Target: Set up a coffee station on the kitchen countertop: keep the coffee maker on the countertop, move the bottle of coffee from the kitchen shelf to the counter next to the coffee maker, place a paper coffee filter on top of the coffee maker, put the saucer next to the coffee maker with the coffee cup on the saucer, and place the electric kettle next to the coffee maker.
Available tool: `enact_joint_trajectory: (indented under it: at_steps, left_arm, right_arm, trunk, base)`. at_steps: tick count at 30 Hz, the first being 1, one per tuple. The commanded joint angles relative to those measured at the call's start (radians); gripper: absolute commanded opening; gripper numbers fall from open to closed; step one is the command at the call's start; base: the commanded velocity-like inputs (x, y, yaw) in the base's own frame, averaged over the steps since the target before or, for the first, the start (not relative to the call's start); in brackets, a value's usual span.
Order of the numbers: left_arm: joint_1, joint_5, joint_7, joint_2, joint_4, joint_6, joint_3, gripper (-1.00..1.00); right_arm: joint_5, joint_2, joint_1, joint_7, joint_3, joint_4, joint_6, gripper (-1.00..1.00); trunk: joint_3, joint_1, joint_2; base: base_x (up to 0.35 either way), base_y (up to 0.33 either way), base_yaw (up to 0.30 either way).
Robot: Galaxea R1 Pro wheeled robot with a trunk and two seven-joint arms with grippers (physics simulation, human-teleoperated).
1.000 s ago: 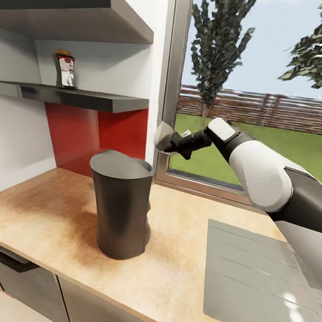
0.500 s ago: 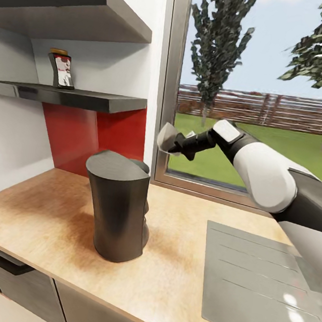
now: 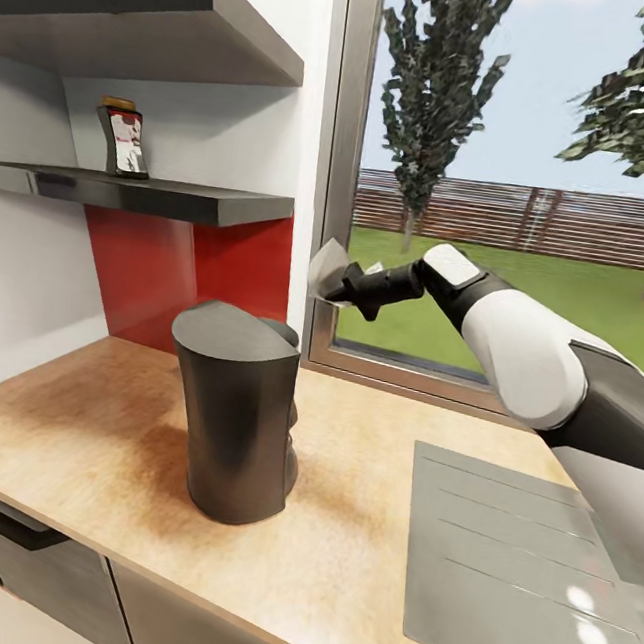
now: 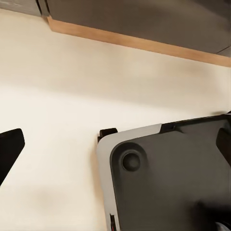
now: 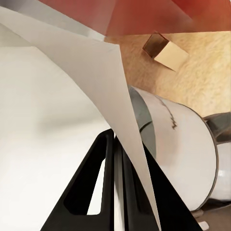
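The paper coffee filter (image 3: 327,267) is showing as a thin whitish-grey fan, pinched at its narrow end and flaring out to a pointed edge; in the right wrist view it (image 5: 72,96) is spreading wide as a pale creased sheet rising from between the two black fingers (image 5: 91,187), which are sitting pressed together on it. The right gripper (image 3: 344,290) is holding it in the air in front of the window frame (image 3: 343,163), above and to the right of the coffee maker (image 3: 235,412), well apart from its slanted top. The coffee maker is standing upright on the kitchen countertop (image 3: 96,435), a tall matte near-black column. The bottle of coffee (image 3: 123,139), dark with a gold-brown lid and red-and-white label, is resting on the kitchen shelf (image 3: 166,198), under a thicker dark slab (image 3: 156,30). A red backsplash (image 3: 197,276) is running behind the counter, a steel drainer (image 3: 515,557) is lying inset at the right, and grass, trees and a fence are showing through the window. In the left wrist view the left gripper's (image 4: 115,144) black fingertips (image 4: 9,147) are standing wide apart over a pale floor (image 4: 57,86).
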State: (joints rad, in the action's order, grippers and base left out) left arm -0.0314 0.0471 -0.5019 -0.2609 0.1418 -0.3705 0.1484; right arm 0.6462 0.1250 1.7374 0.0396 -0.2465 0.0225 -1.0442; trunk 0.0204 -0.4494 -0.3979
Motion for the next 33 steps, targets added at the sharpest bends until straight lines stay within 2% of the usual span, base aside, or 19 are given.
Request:
enact_joint_trajectory:
  at_steps: [1,14,23,33]
  left_arm:
    - [-0.001,0.005,-0.006,0.0,-0.001,-0.002,0.008,1.0]
    - [-0.001,0.005,-0.005,0.0,0.001,-0.002,0.009,1.0]
    - [-0.001,0.005,-0.006,0.0,0.001,-0.002,0.009,1.0]
    - [-0.001,0.005,-0.005,0.0,0.001,-0.002,0.01,1.0]
  right_arm:
    - [-0.008,0.0,0.0,0.003,-0.005,0.001,-0.003,-1.0]
    - [-0.007,-0.002,-0.015,0.003,-0.005,0.001,-0.003,-1.0]
    - [-0.007,-0.003,-0.019,0.003,-0.005,0.002,-0.003,-1.0]
    - [-0.007,-0.005,-0.023,0.003,-0.005,0.001,-0.003,-1.0]
  trunk:
    - [0.002,-0.001,-0.002]
    - [0.002,-0.001,-0.002]
    - [0.002,-0.001,-0.002]
    - [0.002,-0.001,-0.002]
  base:
    - [0.0,0.0,0.0]
    - [0.0,0.0,0.008]
    - [0.0,0.0,0.208]
    - [0.0,0.0,0.095]
